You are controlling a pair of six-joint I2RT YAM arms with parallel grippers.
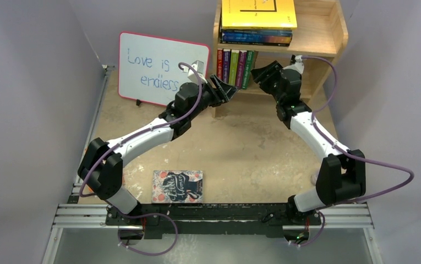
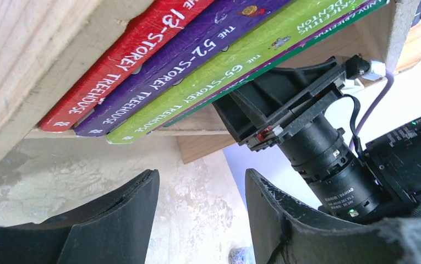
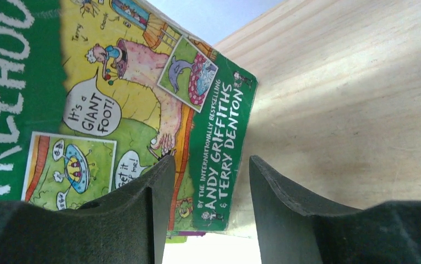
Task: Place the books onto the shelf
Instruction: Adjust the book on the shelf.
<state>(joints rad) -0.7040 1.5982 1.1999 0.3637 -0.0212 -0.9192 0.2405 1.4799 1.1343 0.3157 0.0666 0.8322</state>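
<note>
I see most books [image 1: 236, 68] shelved on the shelf [image 1: 329, 38]; Little Women [image 1: 178, 186] remains on the table. My left gripper [image 1: 231, 91] and right gripper [image 1: 257, 73] gape, empty.

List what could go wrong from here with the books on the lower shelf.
1. The right gripper sits right beside the dark green book, jaws open with nothing between them; pulling back carelessly could drag that book over.
2. The left gripper is close by at the same row; the two could collide.
3. The floral book lies on the table, not yet shelved.
</note>
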